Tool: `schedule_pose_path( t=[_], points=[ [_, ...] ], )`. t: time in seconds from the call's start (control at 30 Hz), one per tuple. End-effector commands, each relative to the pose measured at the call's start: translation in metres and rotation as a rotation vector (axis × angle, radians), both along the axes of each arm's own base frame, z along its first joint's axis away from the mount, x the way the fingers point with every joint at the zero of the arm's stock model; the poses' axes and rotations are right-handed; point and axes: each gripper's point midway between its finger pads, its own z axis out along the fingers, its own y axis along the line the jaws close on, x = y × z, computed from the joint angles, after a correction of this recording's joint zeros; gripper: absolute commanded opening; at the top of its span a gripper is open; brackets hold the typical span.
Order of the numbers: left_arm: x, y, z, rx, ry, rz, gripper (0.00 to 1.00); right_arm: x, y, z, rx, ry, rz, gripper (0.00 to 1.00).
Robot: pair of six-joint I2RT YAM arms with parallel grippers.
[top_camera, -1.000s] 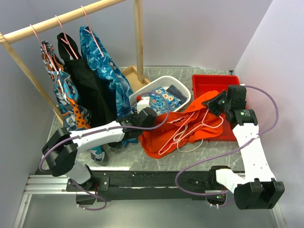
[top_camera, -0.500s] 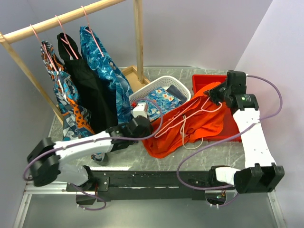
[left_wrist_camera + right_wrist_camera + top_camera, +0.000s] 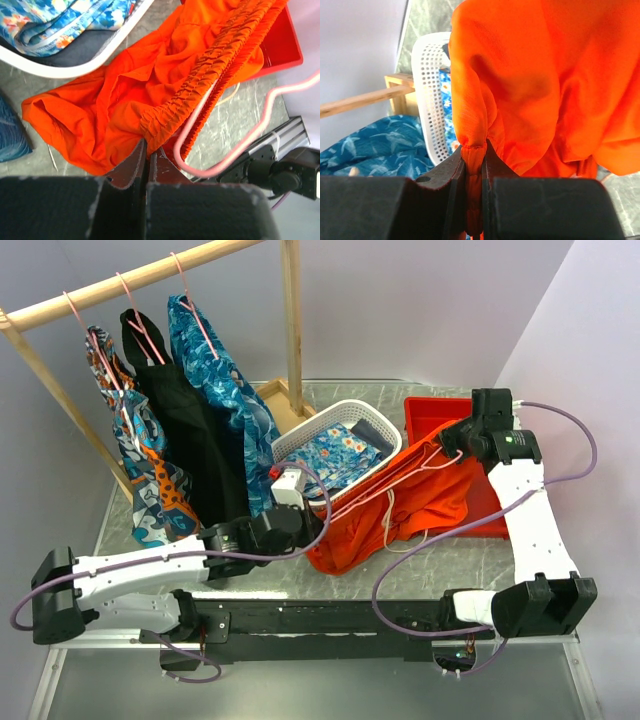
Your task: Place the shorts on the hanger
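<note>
Left gripper (image 3: pixel 147 150) pinches the shorts (image 3: pixel 125 100) at the waistband (image 3: pixel 210 70) end, right at its tips; right gripper (image 3: pixel 472 150) clamps a fabric fold; shorts stretched between them; hanger (image 3: pixel 295 85) loops just beside the left tips; likely midway, shorts not yet seated on hanger.

I see plain orange shorts (image 3: pixel 432 505), a pink hanger (image 3: pixel 266 107), a white basket (image 3: pixel 300 443), blue floral cloth (image 3: pixel 340 452), a red bin (image 3: pixel 440 412).
</note>
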Motion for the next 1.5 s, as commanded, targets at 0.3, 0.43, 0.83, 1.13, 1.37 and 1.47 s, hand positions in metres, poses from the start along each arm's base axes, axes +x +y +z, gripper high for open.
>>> schedule_pose_path(
  t=[0.3, 0.43, 0.83, 1.13, 1.37, 1.47],
  points=[
    [-0.037, 0.027, 0.011, 0.136, 0.012, -0.048, 0.01, 0.023, -0.044, 0.036, -0.174, -0.151, -0.199, 0.0],
    [-0.043, 0.018, 0.038, 0.115, -0.006, -0.093, 0.01, 0.018, -0.038, 0.04, -0.202, -0.16, -0.197, 0.0],
    [-0.026, -0.042, 0.056, 0.149, -0.064, -0.14, 0.21, 0.017, 0.021, -0.001, -0.132, -0.112, -0.045, 0.0],
    [-0.005, -0.053, 0.073, 0.222, -0.182, -0.164, 0.71, 0.018, 0.032, -0.025, -0.088, -0.033, 0.032, 0.0],
    [-0.007, 0.001, 0.072, 0.304, -0.296, -0.161, 0.73, 0.02, 0.037, -0.034, -0.077, 0.023, 0.059, 0.0],
    [-0.02, 0.008, 0.072, 0.283, -0.347, -0.246, 0.7, 0.021, 0.041, -0.036, -0.062, 0.028, 0.077, 0.0]
  ],
)
